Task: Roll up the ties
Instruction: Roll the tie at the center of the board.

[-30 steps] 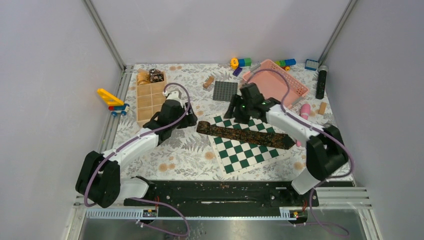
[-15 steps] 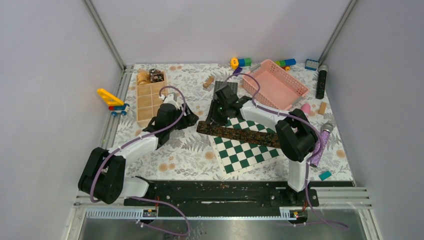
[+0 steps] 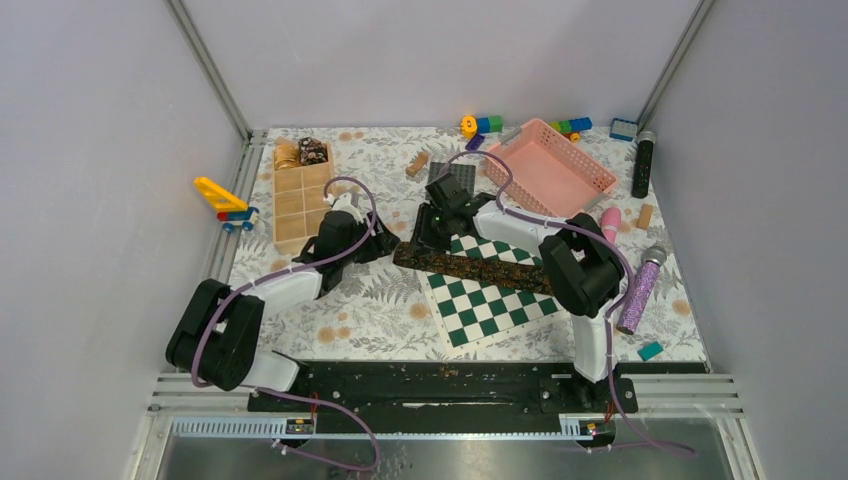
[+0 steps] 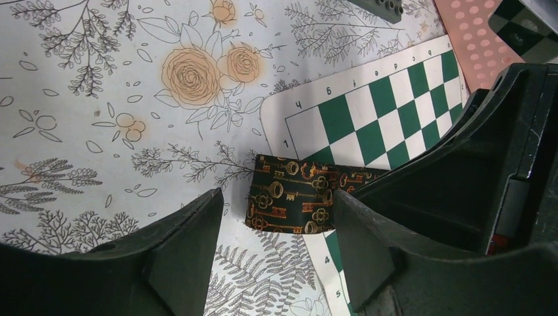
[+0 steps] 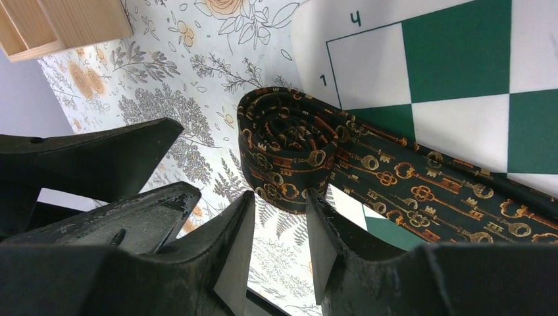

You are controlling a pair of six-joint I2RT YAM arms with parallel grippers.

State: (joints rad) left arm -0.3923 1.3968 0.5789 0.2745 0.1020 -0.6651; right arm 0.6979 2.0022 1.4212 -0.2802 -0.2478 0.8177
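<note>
The tie (image 3: 480, 270) is a dark band printed with gold and orange keys. It lies aslant across the green-and-white chessboard mat (image 3: 490, 305) in the middle of the top view. Its left end, just off the mat's corner on the floral tabletop (image 3: 350, 310), is wound into a small flat coil. The rest trails toward the lower right, unrolled.

The left pincer (image 4: 276, 197) is open, with both fingertips just short of that coil. The right pincer (image 5: 279, 197) stands at the coil's near edge with its jaws a little apart; whether they pinch the cloth I cannot tell. The right arm (image 3: 520, 232) crosses above the mat, and its elbow hides the band's lower-right end.

In the wooden box (image 3: 300, 205) at upper left, the two far compartments hold a golden-tan coil (image 3: 287, 153) and a dark speckled coil (image 3: 313, 150). A pink basket (image 3: 550, 170) sits at upper right, and a purple glittery microphone (image 3: 637, 290) lies at the right.
</note>
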